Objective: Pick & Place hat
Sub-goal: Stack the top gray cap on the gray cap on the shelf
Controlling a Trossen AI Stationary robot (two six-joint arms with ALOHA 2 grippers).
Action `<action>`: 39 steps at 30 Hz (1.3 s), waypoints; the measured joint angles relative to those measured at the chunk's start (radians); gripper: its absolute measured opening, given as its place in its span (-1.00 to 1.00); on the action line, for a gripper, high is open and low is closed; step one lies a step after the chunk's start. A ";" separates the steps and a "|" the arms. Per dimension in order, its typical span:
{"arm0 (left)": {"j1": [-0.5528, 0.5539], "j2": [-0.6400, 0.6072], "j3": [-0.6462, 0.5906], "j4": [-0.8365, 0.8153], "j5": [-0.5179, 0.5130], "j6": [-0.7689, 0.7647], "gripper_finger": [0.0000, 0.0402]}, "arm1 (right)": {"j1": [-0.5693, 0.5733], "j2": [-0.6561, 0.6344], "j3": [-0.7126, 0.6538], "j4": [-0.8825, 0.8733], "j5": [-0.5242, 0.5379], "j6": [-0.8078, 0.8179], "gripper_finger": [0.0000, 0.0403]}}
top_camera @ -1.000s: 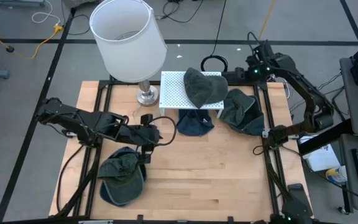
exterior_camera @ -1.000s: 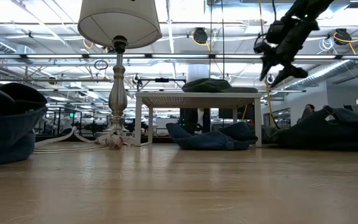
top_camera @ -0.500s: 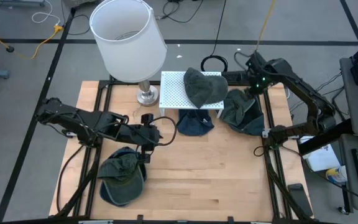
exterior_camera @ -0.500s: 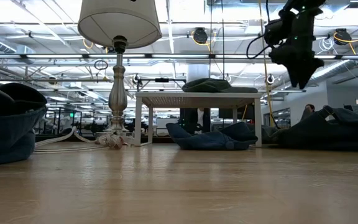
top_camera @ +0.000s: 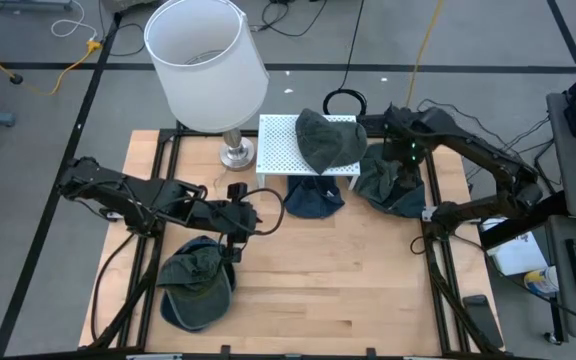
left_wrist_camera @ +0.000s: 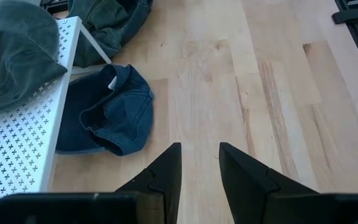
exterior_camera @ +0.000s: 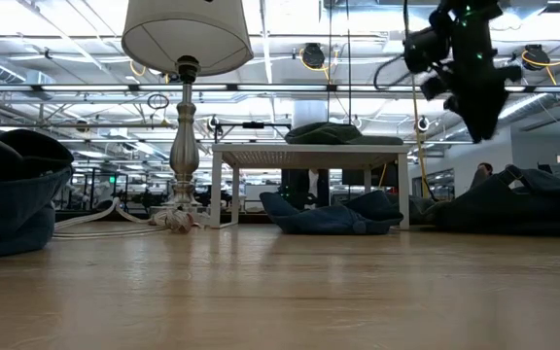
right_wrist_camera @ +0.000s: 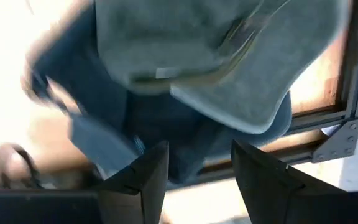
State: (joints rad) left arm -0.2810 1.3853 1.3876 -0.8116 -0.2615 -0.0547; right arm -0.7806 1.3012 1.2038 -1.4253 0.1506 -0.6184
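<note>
Perforated rack (top_camera: pixel 288 145) stands at table's (top_camera: pixel 338 270) rear centre with one hat (top_camera: pixel 326 138) on it and another (top_camera: pixel 313 197) beneath, lamp (top_camera: pixel 208 70) to its left, hat pile (top_camera: pixel 393 180) to its right, a further hat (top_camera: pixel 196 280) front-left.

The counter (top_camera: pixel 338 260) is pale blond wood with darker grain streaks. A white rack (top_camera: pixel 280 148) dotted with a perforated pattern carries a grey-green hat (top_camera: pixel 323 138), with a navy hat (top_camera: pixel 313 200) below it. The lamp (top_camera: pixel 206 62) has a white shade on a silver base.
</note>
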 joint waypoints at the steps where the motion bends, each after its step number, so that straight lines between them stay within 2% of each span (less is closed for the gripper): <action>1: -0.001 0.000 0.000 0.000 0.000 0.000 -0.44 | 0.013 -0.006 -0.037 0.010 0.026 -0.024 -0.15; 8: -0.001 0.000 0.000 0.000 0.002 -0.002 -0.44 | 0.094 -0.033 -0.275 0.188 0.242 -0.095 -0.17; 11: -0.001 0.000 0.000 0.000 0.002 -0.002 -0.44 | 0.131 -0.034 -0.324 0.237 0.262 -0.138 -0.19; 15: -0.001 0.000 0.000 0.000 0.002 -0.002 -0.44 | 0.184 -0.034 -0.356 0.313 0.386 -0.144 -0.21; 17: -0.001 0.000 0.000 0.000 0.003 -0.002 -0.44 | 0.199 -0.034 -0.360 0.335 0.391 -0.158 -0.21; 22: -0.001 0.000 0.000 0.000 0.012 -0.002 -0.44 | 0.223 -0.034 -0.362 0.378 0.271 -0.226 -0.22; 29: -0.001 0.000 0.000 0.000 0.037 -0.002 -0.44 | 0.228 -0.033 -0.430 0.495 0.304 -0.284 -0.23; 31: -0.001 0.000 0.000 0.000 0.036 -0.002 -0.44 | 0.233 -0.033 -0.449 0.506 0.351 -0.259 -0.24; 34: -0.001 0.000 0.000 0.000 0.036 -0.002 -0.44 | 0.241 -0.034 -0.463 0.495 0.401 -0.230 -0.38; 39: -0.001 0.000 0.000 0.000 0.036 -0.001 -0.44 | 0.271 -0.060 -0.463 0.452 0.403 -0.191 -0.89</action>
State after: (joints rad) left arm -0.2817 1.3853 1.3880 -0.8120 -0.2253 -0.0559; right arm -0.5101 1.2412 0.7406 -0.9732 0.5541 -0.8096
